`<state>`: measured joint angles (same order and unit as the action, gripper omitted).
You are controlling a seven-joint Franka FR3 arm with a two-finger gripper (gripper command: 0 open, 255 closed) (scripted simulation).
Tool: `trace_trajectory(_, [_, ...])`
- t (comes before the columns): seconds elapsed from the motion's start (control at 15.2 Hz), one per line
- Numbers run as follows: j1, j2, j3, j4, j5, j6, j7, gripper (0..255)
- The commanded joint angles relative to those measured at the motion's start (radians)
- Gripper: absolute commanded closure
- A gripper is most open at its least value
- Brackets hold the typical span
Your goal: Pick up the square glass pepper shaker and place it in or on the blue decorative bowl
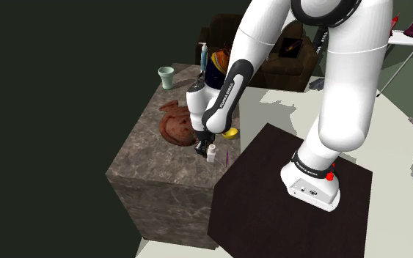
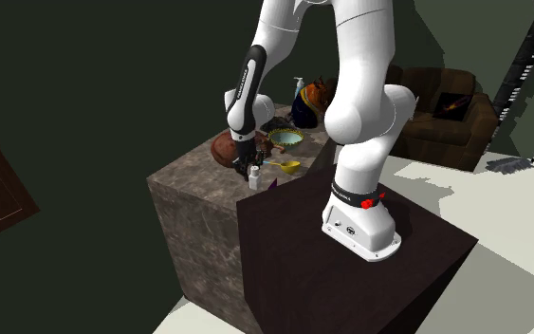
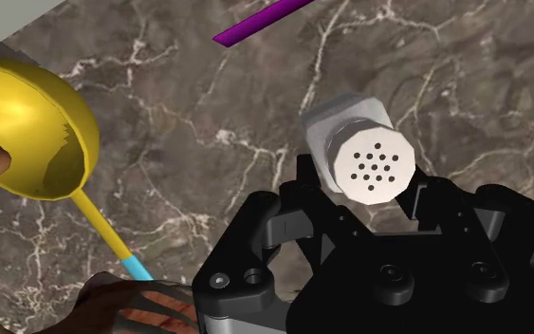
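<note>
White-capped pepper shaker [image 3: 374,166] sits clasped between the black jaws; the arm's [image 1: 225,91] lettering is too small to read.

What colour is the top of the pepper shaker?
The pepper shaker has a white top with small dark holes; the wrist view shows it best.

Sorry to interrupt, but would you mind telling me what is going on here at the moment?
The white arm has its black tool down at a small pale shaker with a perforated top, which appears to stand near the edge of the marble counter. The blue bowl sits further back on the counter, and the shaker is not yet in it.
</note>
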<state>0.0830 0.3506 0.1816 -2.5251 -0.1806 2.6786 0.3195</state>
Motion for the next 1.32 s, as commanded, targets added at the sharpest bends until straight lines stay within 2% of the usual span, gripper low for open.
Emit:
trace_trajectory(0.0, [0.000,0.000,0.000,0.000,0.000,0.000,0.000,255])
trace_trajectory(0.4, [0.000,0.001,0.000,0.000,0.000,0.000,0.000,255])
trace_trajectory(1.25, [-0.034,-0.205,0.055,-0.030,0.101,-0.170,-0.073,255])
